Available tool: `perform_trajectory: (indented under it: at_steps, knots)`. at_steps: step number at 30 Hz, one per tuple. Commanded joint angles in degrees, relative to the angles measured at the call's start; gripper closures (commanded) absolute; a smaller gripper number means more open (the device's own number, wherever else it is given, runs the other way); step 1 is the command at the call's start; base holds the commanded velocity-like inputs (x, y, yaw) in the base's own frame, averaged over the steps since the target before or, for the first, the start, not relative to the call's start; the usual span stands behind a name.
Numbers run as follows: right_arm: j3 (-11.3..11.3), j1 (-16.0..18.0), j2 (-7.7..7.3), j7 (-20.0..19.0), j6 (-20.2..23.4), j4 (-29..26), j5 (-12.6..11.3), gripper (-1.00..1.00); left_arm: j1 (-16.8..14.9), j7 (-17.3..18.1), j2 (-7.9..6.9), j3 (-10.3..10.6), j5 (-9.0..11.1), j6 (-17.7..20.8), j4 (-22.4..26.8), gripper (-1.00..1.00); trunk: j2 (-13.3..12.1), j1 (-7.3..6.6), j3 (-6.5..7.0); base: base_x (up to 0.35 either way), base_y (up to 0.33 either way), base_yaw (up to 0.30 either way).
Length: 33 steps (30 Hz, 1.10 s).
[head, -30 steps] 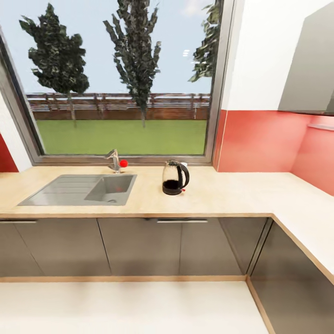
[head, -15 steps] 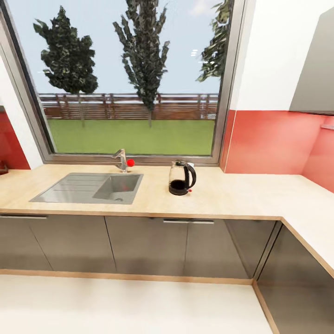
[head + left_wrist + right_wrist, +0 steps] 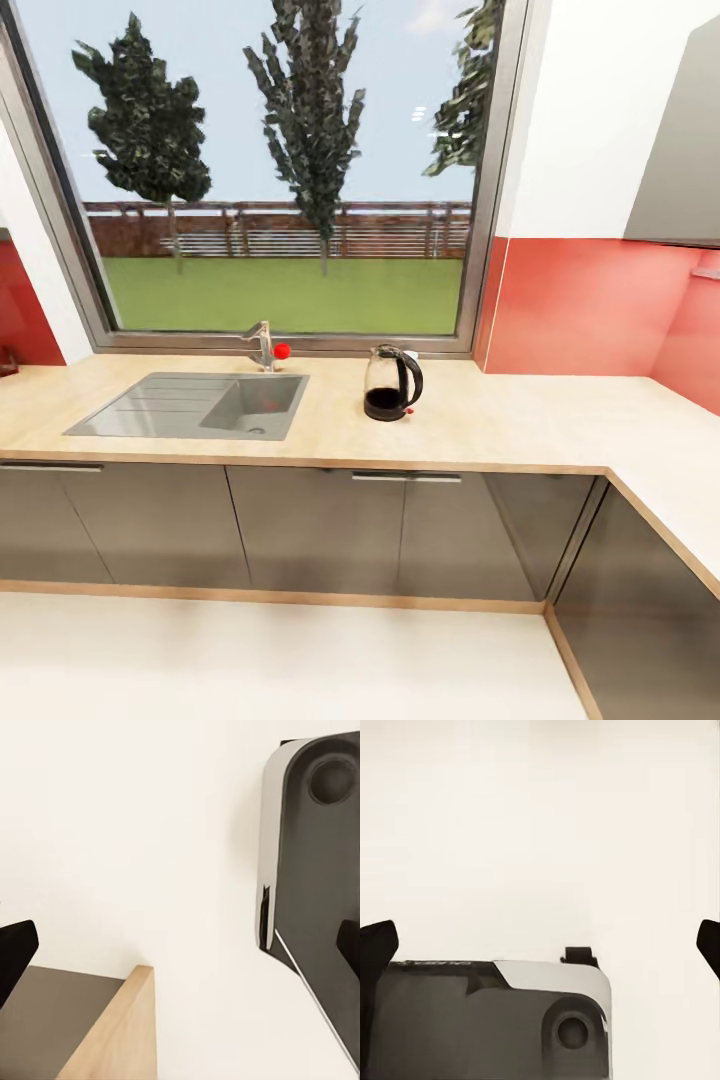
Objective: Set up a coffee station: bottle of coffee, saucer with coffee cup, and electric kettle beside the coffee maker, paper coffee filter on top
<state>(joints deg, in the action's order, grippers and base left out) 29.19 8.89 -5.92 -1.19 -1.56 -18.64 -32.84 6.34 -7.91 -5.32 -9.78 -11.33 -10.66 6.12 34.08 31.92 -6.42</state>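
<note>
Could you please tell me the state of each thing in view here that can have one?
Electric kettle: upright on the kitchen countertop, lid shut.
Tap: no water running.
Sink: empty.
Cabinet doors: shut.
Left gripper: open, holding nothing.
Right gripper: open, holding nothing.

You're facing a big window [image 3: 280, 170]: trees, fence, lawn outside, daylight. Red backsplash [image 3: 580, 305] under a white wall on the right, grey wall cabinet [image 3: 680, 160] up in the corner. Grey cabinet fronts [image 3: 310, 530] below, pale floor [image 3: 270, 660].
</note>
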Motion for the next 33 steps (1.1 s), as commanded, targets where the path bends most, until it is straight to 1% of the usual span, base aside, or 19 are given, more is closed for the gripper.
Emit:
perform_trajectory:
  at_steps: [1,4,5,8,10,12,13,15,19,20,24,25,29,30,31,33]
  knots:
    - [0.35,0.05,-0.22,-0.1,-0.41,-1.45,-0.61,-1.0,0.04,-0.12,-0.03,-0.45,-0.61,-0.1,0.05,-1.0,0.07,0.02,-0.09,0.0,0.0,0.0]
    - [0.28,0.07,-0.69,0.01,-3.94,-8.9,-0.59,-1.0,0.31,-0.15,-0.2,-0.53,-0.6,-0.04,-0.03,-1.0,0.07,0.02,-0.09,0.0,0.0,0.0]
    - [0.27,0.09,-0.72,0.01,-4.86,-10.03,-0.6,-1.0,0.35,-0.15,-0.24,-0.54,-0.61,-0.03,-0.04,-1.0,0.07,0.02,-0.09,0.0,0.0,0.0]
    - [0.2,0.3,-0.82,0.04,-10.08,-16.27,-0.6,-1.0,0.5,-0.17,-0.41,-0.58,-0.62,0.11,-0.12,-1.0,0.07,0.02,-0.09,0.0,0.0,0.0]
    - [0.14,0.49,-0.83,0.04,-11.83,-19.14,-0.61,-1.0,0.48,-0.17,-0.45,-0.58,-0.62,0.15,-0.13,-1.0,0.07,0.02,-0.09,0.0,0.0,0.0]
    - [0.1,1.62,-0.84,0.05,-12.92,-22.51,-0.62,-1.0,0.41,-0.17,-0.47,-0.58,-0.62,0.18,-0.14,-1.0,0.07,0.02,-0.09,0.0,0.0,0.0]
    - [0.1,2.07,-0.83,0.05,-13.07,-23.21,-0.63,-1.0,0.4,-0.17,-0.49,-0.59,-0.62,0.18,-0.16,-1.0,0.07,0.02,-0.09,0.0,0.0,0.0]
    - [0.09,4.24,-0.77,0.05,-13.44,-25.36,-0.64,-1.0,0.36,-0.17,-0.57,-0.59,-0.62,0.16,-0.67,-1.0,0.07,0.02,-0.09,0.0,0.0,0.0]
    - [0.08,9.64,-0.47,0.05,-13.68,-28.46,-0.65,-1.0,0.34,-0.17,-0.71,-0.59,-0.62,0.15,-1.88,-1.0,0.07,0.02,-0.09,0.0,0.0,0.0]
    - [0.08,10.31,-0.44,0.05,-13.68,-28.88,-0.65,-1.0,0.34,-0.17,-0.72,-0.57,-0.62,0.16,-1.94,-1.0,0.07,0.02,-0.09,0.0,0.0,0.0]
    - [0.08,15.15,-0.29,0.06,-13.59,-31.23,-0.65,-1.0,0.38,-0.21,-0.67,-0.56,-0.62,0.19,-2.15,-1.0,0.07,0.02,-0.09,0.0,0.0,0.0]
    - [0.08,15.74,-0.26,0.07,-13.58,-31.45,-0.65,-1.0,0.39,-0.22,-0.65,-0.57,-0.62,0.19,-2.17,-1.0,0.07,0.02,-0.09,0.0,0.0,0.0]
    - [0.08,20.08,-0.18,0.12,-13.37,-32.18,-0.65,-1.0,0.42,-0.25,-0.58,-0.58,-0.62,0.27,-2.33,-1.0,0.07,0.02,-0.09,0.024,0.0,0.0]
    - [0.08,21.35,-0.17,0.14,-13.29,-32.21,-0.65,-1.0,0.4,-0.26,-0.58,-0.58,-0.62,0.28,-2.4,-1.0,0.07,0.02,-0.09,0.137,0.0,0.0]
    - [0.08,23.64,-0.15,0.47,-13.19,-32.23,-0.64,-1.0,0.4,-0.26,-0.57,-0.62,-0.62,0.28,-2.47,-1.0,0.07,0.02,-0.09,0.253,0.0,0.0]
    - [0.08,26.04,-0.17,1.7,-13.13,-32.26,-0.61,-1.0,0.4,-0.26,-0.53,-0.61,-0.62,0.34,-2.5,-1.0,0.07,0.02,-0.09,0.293,0.0,0.0]
